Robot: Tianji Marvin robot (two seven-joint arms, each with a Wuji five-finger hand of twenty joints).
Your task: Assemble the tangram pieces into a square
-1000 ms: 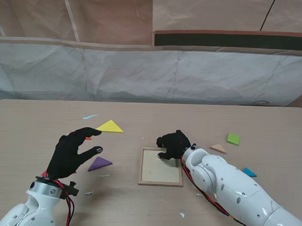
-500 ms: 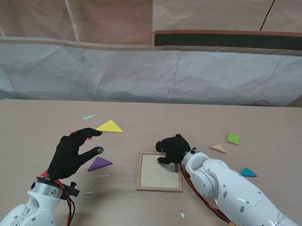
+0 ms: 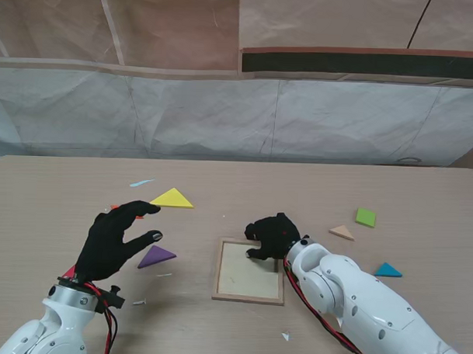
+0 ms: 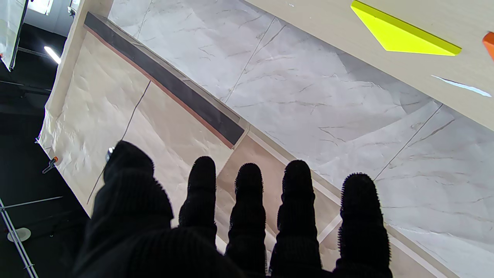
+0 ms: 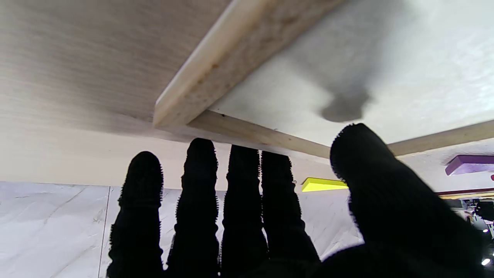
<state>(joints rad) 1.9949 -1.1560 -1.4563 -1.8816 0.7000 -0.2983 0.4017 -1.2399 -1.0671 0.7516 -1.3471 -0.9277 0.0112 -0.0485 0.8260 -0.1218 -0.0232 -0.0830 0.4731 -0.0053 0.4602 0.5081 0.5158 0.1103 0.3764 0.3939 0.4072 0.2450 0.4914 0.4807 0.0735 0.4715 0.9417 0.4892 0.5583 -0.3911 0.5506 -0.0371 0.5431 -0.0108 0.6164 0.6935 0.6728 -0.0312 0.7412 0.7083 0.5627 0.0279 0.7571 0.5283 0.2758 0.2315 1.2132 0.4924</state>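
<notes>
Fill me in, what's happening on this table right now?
The right hand rests its fingers on the far right corner of the shallow square wooden tray, which holds no pieces yet. The left hand hovers open, holding nothing, between the yellow triangle and the purple triangle. The green square, tan piece and blue triangle lie loose on the right. Assembly hasn't started.

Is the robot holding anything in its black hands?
Left hand holds nothing. Right hand rests on the wooden tray's far right corner, apparently gripping its rim.
</notes>
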